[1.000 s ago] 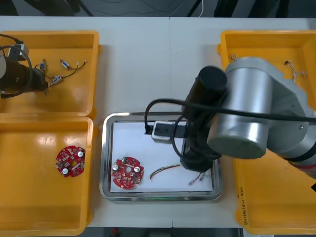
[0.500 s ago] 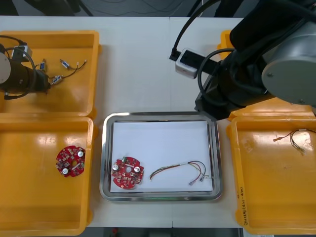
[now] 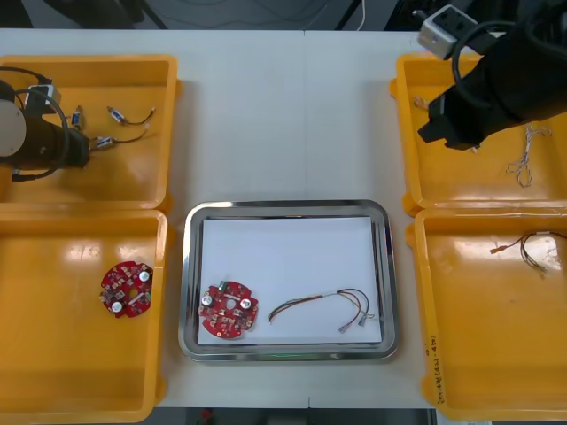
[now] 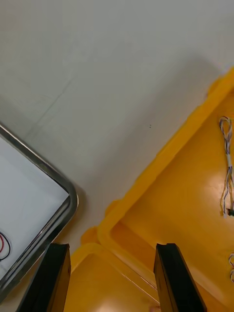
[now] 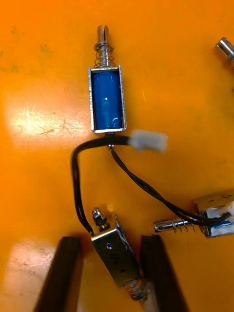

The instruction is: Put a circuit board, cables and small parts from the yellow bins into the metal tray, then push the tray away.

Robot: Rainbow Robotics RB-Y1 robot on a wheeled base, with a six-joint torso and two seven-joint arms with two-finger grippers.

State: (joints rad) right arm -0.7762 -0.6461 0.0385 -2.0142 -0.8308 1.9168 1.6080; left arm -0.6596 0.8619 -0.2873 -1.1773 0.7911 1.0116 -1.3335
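Now the left gripper (image 5: 111, 240) is held open astride a small metal part (image 5: 113, 256) in the far left yellow bin (image 3: 97, 181). It should be closed on the part's body, clear of the black cable (image 5: 75, 180). The right gripper (image 4: 112, 253) is held open and empty over the far right yellow bin (image 4: 151, 178).

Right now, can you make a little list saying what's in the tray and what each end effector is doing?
Metal tray: middle of the table, white inside
In the tray: circuit board, red and yellow cable
Left end effector: open, straddling a small metal part in the far left bin
Right end effector: open, empty, above the far right bin corner
Not yet in tray: any small metal part
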